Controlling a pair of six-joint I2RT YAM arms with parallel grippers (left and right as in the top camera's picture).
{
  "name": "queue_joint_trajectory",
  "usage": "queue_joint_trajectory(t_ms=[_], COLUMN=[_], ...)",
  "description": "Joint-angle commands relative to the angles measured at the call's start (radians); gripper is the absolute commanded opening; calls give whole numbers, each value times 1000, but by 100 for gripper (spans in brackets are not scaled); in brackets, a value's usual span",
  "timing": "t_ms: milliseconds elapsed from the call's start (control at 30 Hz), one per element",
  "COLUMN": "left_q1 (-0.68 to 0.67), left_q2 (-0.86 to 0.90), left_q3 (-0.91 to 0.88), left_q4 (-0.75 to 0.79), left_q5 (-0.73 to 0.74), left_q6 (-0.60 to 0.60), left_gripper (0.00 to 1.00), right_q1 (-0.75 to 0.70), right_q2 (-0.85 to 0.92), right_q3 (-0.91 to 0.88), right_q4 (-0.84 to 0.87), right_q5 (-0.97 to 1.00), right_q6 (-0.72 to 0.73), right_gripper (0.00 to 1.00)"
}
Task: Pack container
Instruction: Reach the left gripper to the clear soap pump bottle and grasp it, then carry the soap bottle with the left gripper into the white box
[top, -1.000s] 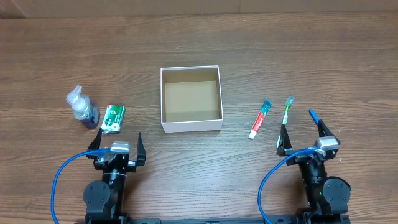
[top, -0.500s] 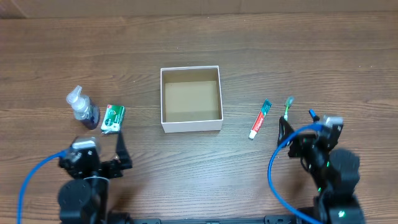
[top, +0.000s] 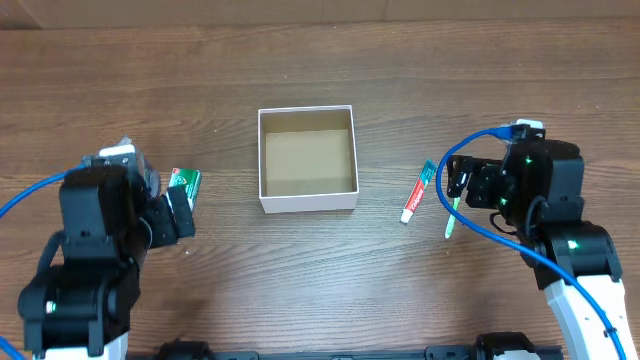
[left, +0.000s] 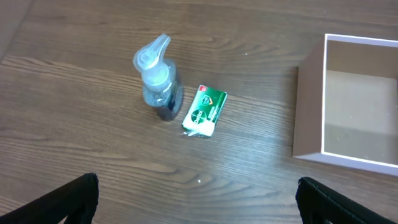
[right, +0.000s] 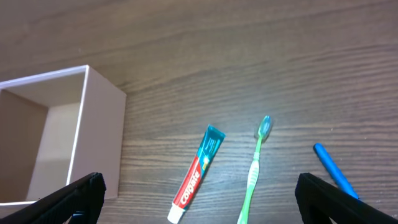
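As both arms reach out, packing begins

Within a second our left gripper (left: 198, 198) has swung toward the green packet (left: 204, 111) and our right gripper (right: 199, 196) over the toothbrush (right: 254, 180), both spread wide, holding nothing. The container (top: 307, 201) sits empty between them.

The container (top: 308, 201) stands open-topped, toothpaste (top: 418, 191) and green packet (top: 183, 188) well apart.
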Motion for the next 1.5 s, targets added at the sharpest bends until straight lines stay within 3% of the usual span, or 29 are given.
queue_joint_trajectory(t_ms=[0, 67, 133, 267, 400, 567, 967, 1033, 1167, 1467], left_q1=[125, 227, 328, 436, 434, 428, 385, 361, 310, 308], left_q2=[63, 119, 192, 323, 443, 552, 769, 773, 788, 799], left_q3=[43, 45, 45, 45, 45, 45, 45, 45, 45, 45], left_q4=[60, 90, 103, 153, 229, 305, 376, 390, 406, 388], left_q5=[-34, -15, 101, 232, 243, 371, 345, 315, 281, 237], left_q6=[-5, 0, 63, 143, 240, 433, 440, 440, 440, 440], left_gripper=[100, 100, 100, 100, 100, 100, 100, 100, 89, 91], right_q1=[-2, -2, -2, -2, -2, -2, -2, -2, -2, -2], right_q2=[16, 18, 18, 18, 20, 40, 103, 103, 103, 103], right_q3=[29, 29, 29, 29, 29, 29, 29, 29, 29, 29], right_q4=[5, 4, 3, -5, -5, -3, -1, 0, 1, 1], right_q5=[-2, -2, -2, -2, -2, -2, -2, -2, -2, -2], right_q6=[1, 1, 1, 1, 1, 1, 2, 1, 1, 1], right_gripper=[100, 100, 100, 100, 100, 100, 100, 100, 100, 100])
